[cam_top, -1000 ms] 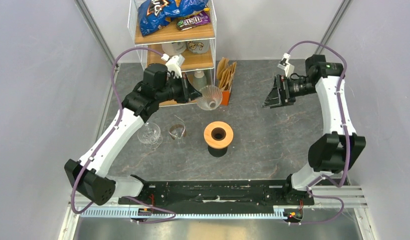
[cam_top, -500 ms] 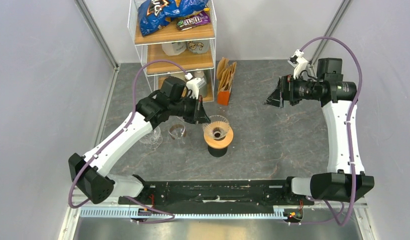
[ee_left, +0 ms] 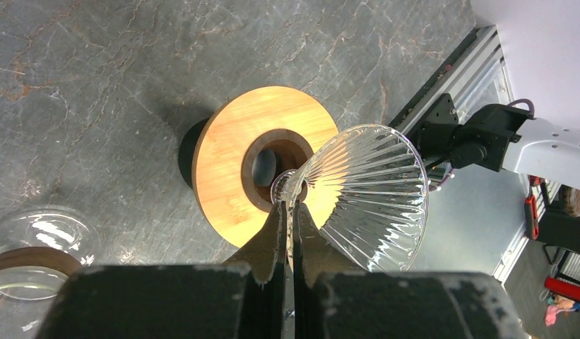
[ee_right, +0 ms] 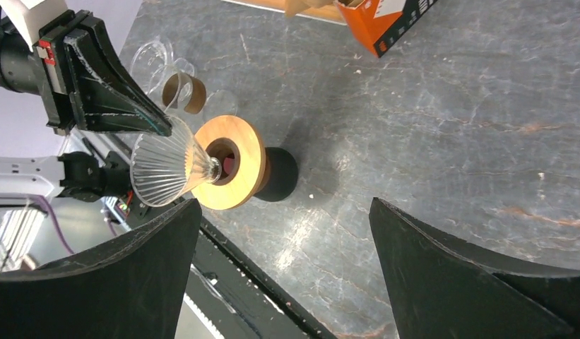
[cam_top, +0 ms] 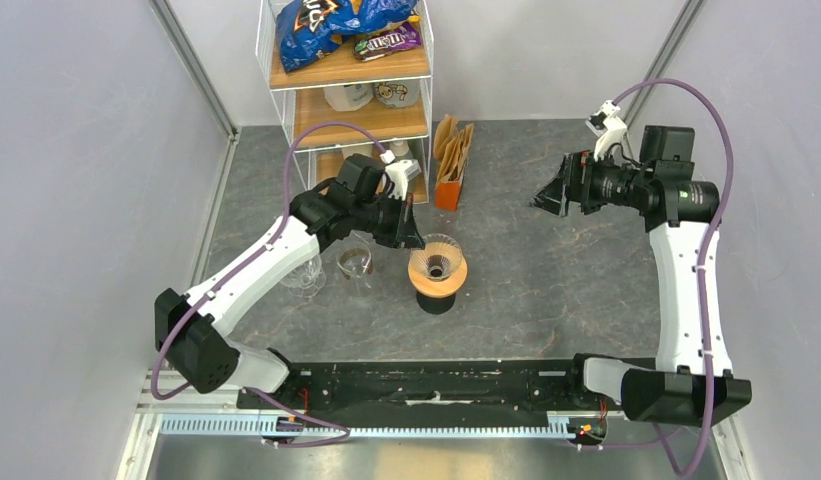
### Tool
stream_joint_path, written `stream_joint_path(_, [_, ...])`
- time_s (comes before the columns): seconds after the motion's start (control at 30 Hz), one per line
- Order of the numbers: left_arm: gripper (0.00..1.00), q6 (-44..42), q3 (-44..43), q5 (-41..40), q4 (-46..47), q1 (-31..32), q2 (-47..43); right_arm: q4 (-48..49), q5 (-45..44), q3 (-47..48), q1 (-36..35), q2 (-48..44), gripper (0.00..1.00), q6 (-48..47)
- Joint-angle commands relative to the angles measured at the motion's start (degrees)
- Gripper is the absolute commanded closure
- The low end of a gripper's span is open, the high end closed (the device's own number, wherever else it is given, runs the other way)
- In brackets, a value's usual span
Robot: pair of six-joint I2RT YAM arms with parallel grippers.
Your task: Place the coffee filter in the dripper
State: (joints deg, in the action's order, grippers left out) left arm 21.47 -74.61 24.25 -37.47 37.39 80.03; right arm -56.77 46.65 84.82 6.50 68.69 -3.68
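From above, the left gripper [cam_top: 414, 238] is pinched shut on the clear ribbed glass cone dripper [cam_top: 441, 254]. The dripper hangs just ahead of its fingertips, over the round pale-wood ring stand [cam_top: 427, 281]. The brown paper coffee filters [cam_top: 452, 140] stand fanned in an orange cardboard holder [cam_top: 451, 190], beyond that gripper and to its right, well apart from it. The right gripper [cam_top: 549, 195] is spread wide with nothing in it, raised over the dark veined stone table [cam_top: 546, 270], well off from the holder. Below the left gripper's wrist sit a clear glass carafe [cam_top: 304, 270] and a small brown-banded glass [cam_top: 355, 262].

The left wrist view shows the grip (also visible from above): two black fingers meet on the thin glass wall. The cone is tilted, its narrow neck at the ring's dark hole and its fluted mouth turned to the right. Whether the neck touches the wood I cannot tell.

The right wrist view shows the two wide-set black fingers. Beyond and between them, the ring's squat black base [ee_right: 280, 173] shows side-on, and the holder's corner lies further off.
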Motion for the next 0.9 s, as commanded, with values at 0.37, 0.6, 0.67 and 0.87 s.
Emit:
stream_joint_path(0.37, [0.98,-2.66,-0.78,-1.7,4.42,0.36,1.06,-6.12,6.33,2.1,-0.09,3.17,0.03,-3.44])
stream_joint_path(0.6, [0.95,-3.48,-0.68,-1.86,6.06,0.32,1.98,-8.25,7.1,3.3,-0.09,5.39,0.03,-2.29])
stream_joint_path(0.67, [0.93,-3.48,-0.01,-1.64,6.65,0.38,1.8,-9.02,7.34,3.5,-0.09,6.04,0.03,-3.02])
stream_joint_path(0.87, [0.91,-3.86,2.8,-1.64,7.75,0.49,0.77,-12.22,10.29,4.66,-0.09,8.37,0.03,-5.85])
